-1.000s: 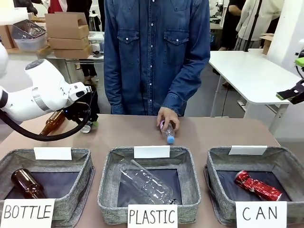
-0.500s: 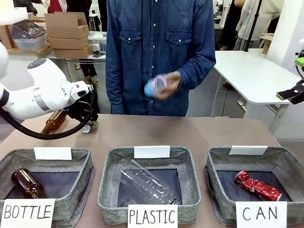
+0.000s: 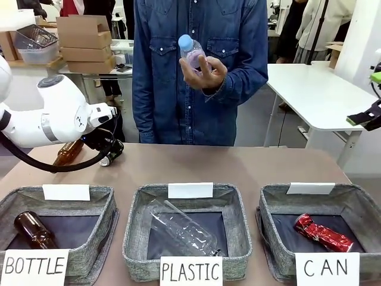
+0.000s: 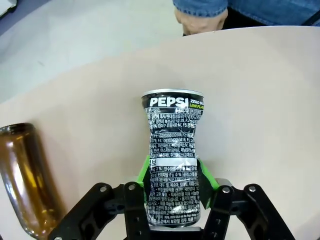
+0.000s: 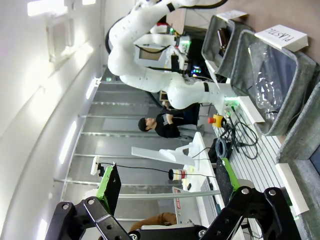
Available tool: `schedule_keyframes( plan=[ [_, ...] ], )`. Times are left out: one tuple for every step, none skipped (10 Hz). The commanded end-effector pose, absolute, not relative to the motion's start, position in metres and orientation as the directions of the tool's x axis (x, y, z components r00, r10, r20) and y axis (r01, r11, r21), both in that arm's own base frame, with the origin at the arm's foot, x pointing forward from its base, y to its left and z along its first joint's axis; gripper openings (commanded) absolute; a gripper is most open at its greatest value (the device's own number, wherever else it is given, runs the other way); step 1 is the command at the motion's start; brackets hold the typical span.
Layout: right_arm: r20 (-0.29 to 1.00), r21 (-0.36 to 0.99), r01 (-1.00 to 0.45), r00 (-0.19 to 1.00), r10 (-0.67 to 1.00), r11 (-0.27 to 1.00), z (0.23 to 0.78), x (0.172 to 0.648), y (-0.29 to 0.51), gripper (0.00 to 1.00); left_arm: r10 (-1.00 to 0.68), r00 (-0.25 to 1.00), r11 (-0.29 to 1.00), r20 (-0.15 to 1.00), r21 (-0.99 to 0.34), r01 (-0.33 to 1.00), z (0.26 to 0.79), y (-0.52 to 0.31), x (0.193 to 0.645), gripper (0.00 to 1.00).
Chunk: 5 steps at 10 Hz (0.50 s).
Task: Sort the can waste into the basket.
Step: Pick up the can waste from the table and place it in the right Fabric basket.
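A dented black can with white Pepsi print (image 4: 172,150) lies on its side between the green pads of my left gripper (image 4: 174,172), which is shut on it just above the tan table. In the front view that gripper (image 3: 111,152) is at the far left of the table with the can (image 3: 106,160) at its tip. The shiny red can (image 3: 322,232) lies inside the grey basket (image 3: 271,232) signed "CAN" at the front right. My right gripper (image 5: 167,182) is open and holds nothing; it hangs off the table's right side (image 3: 364,116).
A brown glass bottle (image 4: 25,175) lies on the table beside the left gripper. The "BOTTLE" basket (image 3: 107,229) holds a brown bottle; the "PLASTIC" basket (image 3: 132,235) holds a clear one. The person at the far side holds a blue-capped plastic bottle (image 3: 191,50) at chest height.
The person picked the blue-capped plastic bottle off the table and raised it to chest height. My left arm shifted slightly with the can. The right gripper stayed still.
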State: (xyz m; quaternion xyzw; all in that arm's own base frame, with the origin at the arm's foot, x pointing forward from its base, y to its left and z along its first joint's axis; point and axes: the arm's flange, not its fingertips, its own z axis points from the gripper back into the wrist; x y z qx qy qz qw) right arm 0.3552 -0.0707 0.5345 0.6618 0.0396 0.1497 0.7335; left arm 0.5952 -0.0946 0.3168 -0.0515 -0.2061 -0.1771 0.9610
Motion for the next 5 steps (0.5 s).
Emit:
schedule_keyframes(
  plan=[
    [0.156,0.980,-0.184,0.945,0.286,0.076,0.535,0.354,-0.074,1.00,-0.306,0.864,0.936,0.401,-0.039,0.350,0.318,-0.094,0.588,0.00],
    [0.156,0.980,-0.184,0.945,0.286,0.076,0.535,0.354,-0.074,1.00,-0.310,0.860,0.931,0.407,-0.054,0.361,0.322,-0.096,0.585,0.00],
    [0.156,0.980,-0.184,0.945,0.286,0.076,0.535,0.354,-0.074,1.00,-0.305,0.858,0.929,0.413,-0.068,0.363,0.326,-0.098,0.584,0.00],
    [0.156,0.980,-0.184,0.945,0.286,0.076,0.535,0.354,-0.074,1.00,-0.283,0.858,0.925,0.430,-0.113,0.362,0.335,-0.098,0.580,0.00],
    [0.156,0.980,-0.184,0.945,0.286,0.076,0.535,0.354,-0.074,1.00,-0.271,0.861,0.915,0.431,-0.163,0.369,0.361,-0.095,0.567,0.00]
  ],
)
